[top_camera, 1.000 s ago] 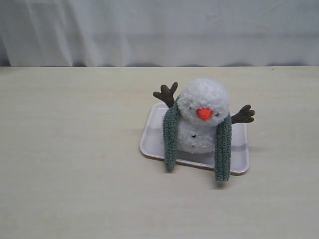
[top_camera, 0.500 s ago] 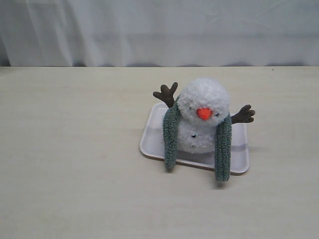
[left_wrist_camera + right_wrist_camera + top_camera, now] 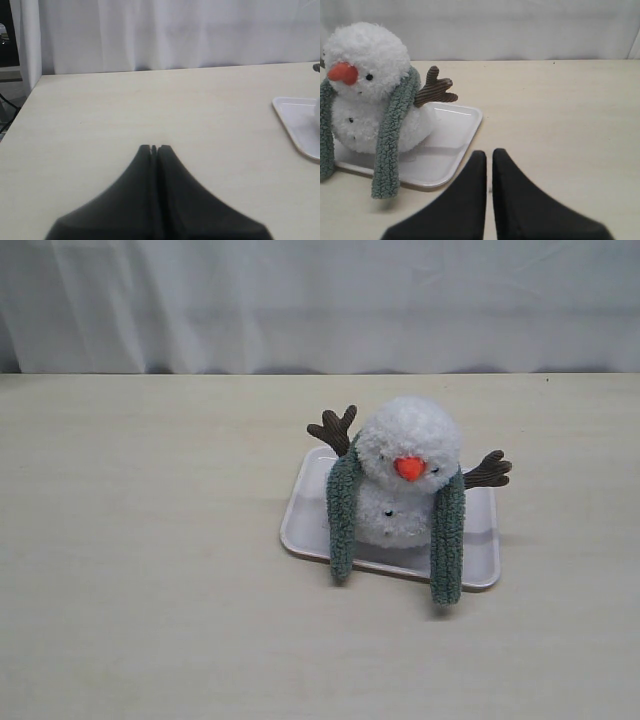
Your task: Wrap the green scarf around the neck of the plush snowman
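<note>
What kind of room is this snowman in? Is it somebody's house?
Probably a robot test room, not a home: a plain pale table, a plain white curtain behind it, and the robot's black left gripper and right gripper.

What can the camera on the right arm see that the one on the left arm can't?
Only the right wrist view: the snowman's face, the green scarf hanging from its neck, and the right gripper. Only the left wrist view: the left gripper, shut, and the side edge of the table. Both: the white tray, the pale table and the white curtain.
</note>
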`<move>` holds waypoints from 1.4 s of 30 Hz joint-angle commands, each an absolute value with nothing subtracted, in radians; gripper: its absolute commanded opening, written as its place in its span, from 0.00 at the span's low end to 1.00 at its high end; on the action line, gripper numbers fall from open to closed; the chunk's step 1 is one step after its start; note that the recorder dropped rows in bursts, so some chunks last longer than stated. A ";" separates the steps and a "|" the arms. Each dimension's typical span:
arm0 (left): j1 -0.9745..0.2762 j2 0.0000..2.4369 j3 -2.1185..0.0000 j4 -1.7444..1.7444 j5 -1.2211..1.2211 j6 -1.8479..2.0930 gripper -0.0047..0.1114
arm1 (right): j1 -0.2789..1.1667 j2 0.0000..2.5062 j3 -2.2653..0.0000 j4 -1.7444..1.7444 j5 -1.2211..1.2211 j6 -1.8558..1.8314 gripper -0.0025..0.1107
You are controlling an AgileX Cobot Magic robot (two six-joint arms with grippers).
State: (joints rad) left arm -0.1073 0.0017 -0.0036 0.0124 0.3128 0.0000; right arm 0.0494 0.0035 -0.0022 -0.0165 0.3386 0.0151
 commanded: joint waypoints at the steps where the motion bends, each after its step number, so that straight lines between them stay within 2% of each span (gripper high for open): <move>1: -0.106 0.000 0.000 0.014 0.304 0.000 0.04 | 0.046 0.000 0.000 -0.015 0.346 0.021 0.06; 42: -0.106 0.000 0.000 0.014 0.304 0.000 0.04 | 0.022 0.000 0.000 -0.007 0.346 0.010 0.06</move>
State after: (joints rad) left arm -0.1073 0.0017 -0.0036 0.0124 0.3128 0.0000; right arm 0.0251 0.0035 -0.0022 -0.0102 0.3419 0.0070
